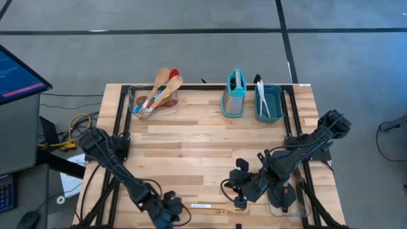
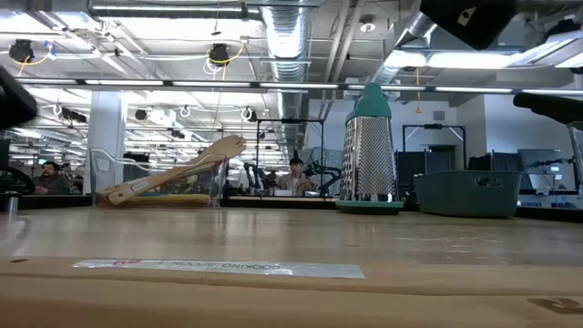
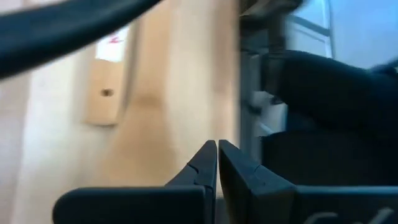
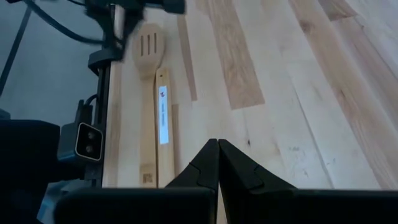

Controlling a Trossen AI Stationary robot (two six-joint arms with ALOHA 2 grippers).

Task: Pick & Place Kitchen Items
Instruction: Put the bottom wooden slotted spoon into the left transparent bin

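Right gripper (image 4: 218, 144), shut, faces a pale labelled wooden slotted spatula (image 4: 153, 93).

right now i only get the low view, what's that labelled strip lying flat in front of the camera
observer: a wooden slotted spatula, flat on the table near its front edge
operator: is a claw on it
observer: no, the left claw and right claw are both shut and empty, and the spatula lies between them
operator: anything in the bin, i only see its side
observer: yes, pale utensils lie in the bin
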